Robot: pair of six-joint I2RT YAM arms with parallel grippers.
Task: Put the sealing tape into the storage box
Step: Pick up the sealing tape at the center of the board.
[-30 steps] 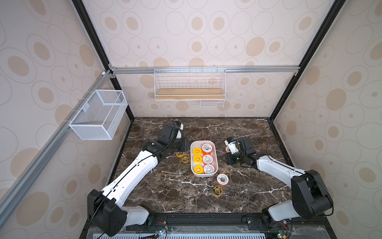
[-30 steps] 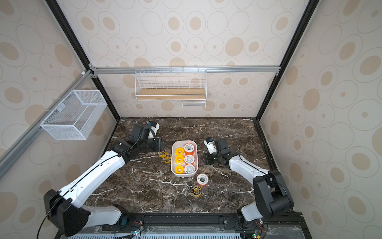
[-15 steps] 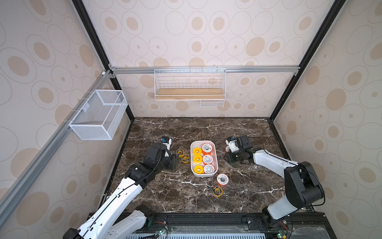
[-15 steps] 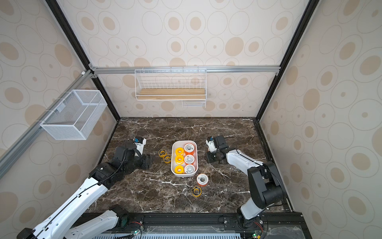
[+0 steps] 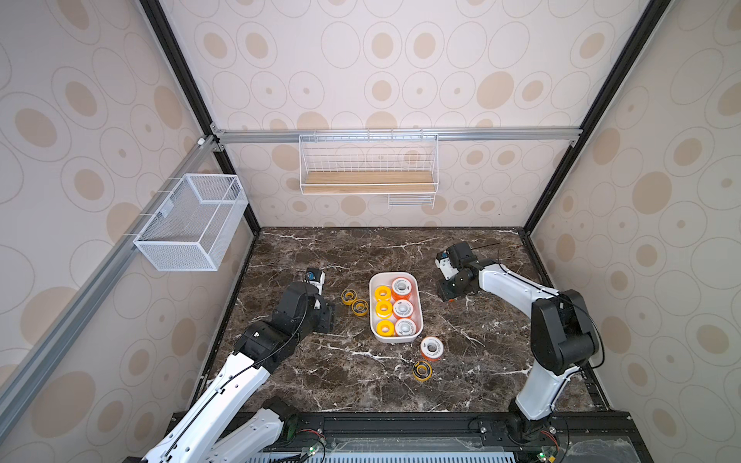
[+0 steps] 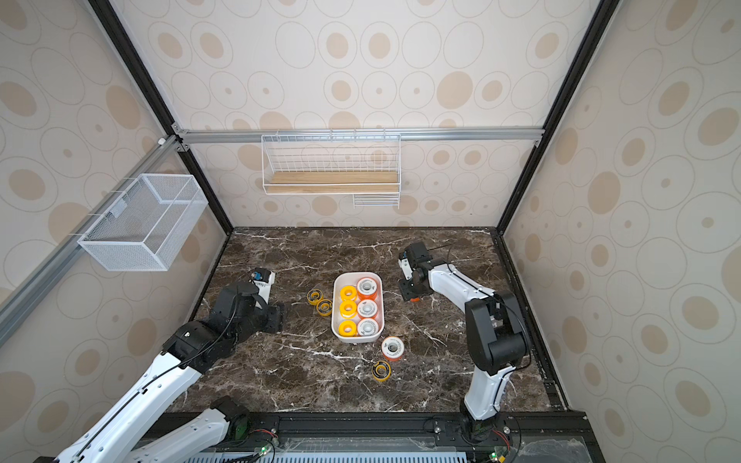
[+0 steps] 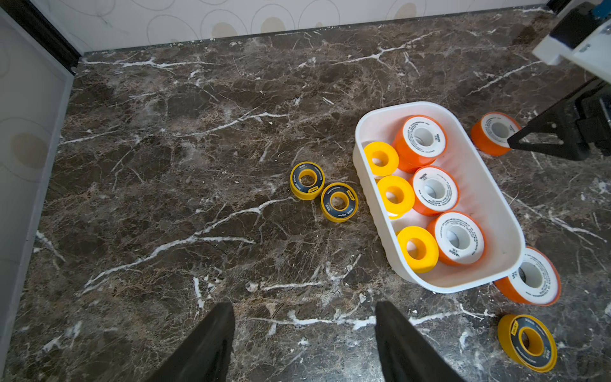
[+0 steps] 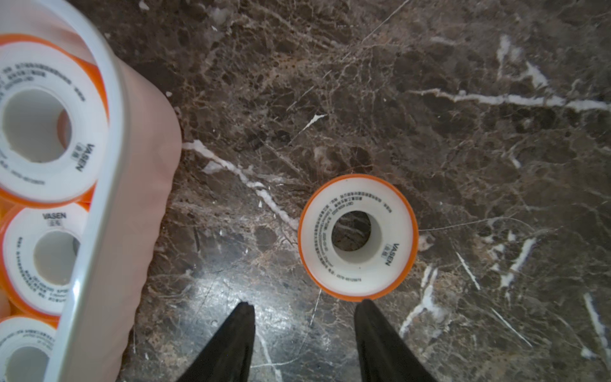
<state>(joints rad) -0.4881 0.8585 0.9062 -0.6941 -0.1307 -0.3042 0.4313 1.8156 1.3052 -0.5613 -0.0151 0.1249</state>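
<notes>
The storage box (image 5: 395, 274), a white tub, sits mid-table and holds several spools of sealing tape, orange-white and plain yellow. Two yellow-black rings (image 5: 354, 302) lie just left of it. An orange spool (image 5: 432, 348) and a yellow-black ring (image 5: 422, 369) lie at its near right corner. Another orange spool (image 8: 358, 236) lies flat to the right of the box, just ahead of my right gripper (image 8: 304, 307), which is open, with one fingertip at the spool's rim. My left gripper (image 7: 304, 311) is open and empty, high over bare marble to the left of the rings (image 7: 322, 191).
A white mesh basket (image 5: 192, 220) hangs on the left wall. A wire rack with a wooden board (image 5: 368, 182) hangs on the back wall. Walls close in the marble table (image 5: 361, 385) on three sides.
My left arm has drawn back from the far side toward the front left, and its jaws have widened. My right gripper has stayed beside the box and opened a little.
</notes>
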